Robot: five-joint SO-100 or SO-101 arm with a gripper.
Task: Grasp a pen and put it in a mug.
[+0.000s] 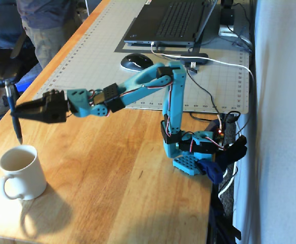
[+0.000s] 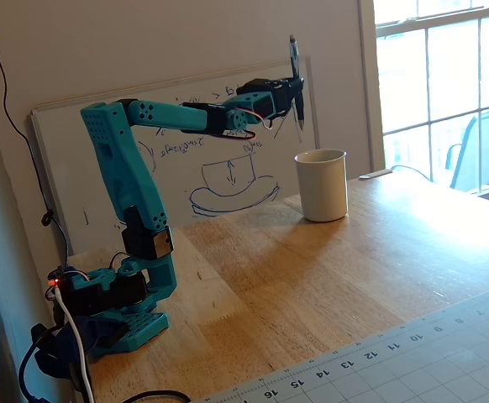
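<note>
- a teal plastic robot arm (image 1: 138, 86) stands on a light wooden surface (image 1: 112, 168) and reaches out nearly level toward the left side of a fixed view.
- its black fingers (image 1: 23, 108) are closed narrowly on a thin, slender blue pen (image 1: 13, 113), gripped near the middle of the shaft; the gripper (image 2: 293, 87) shows the same hold in the other fixed view.
- the pen hangs close to upright with its point down, in the air above the surface and touching nothing but the fingers.
- a plain cream ceramic mug with one loop handle (image 1: 20, 172) stands upright on the surface just below the pen and a little to one side; the pen tip is near the rim but not yet inside.
- in the other fixed view the mug (image 2: 321, 184) sits to the right of the pen (image 2: 296, 82), which hangs higher than the rim.
- handling, as a judgement: the pen looks light, stiff and smooth, so it may pivot or slip in a narrow pinch; a hold near its middle helps steady it.
- the mug looks heavy enough to stay put, yet a knock on its rim could tip it, and ceramic chips.
- a grey cutting mat (image 1: 138, 56) and a dark laptop (image 1: 171, 20) lie further back.
</note>
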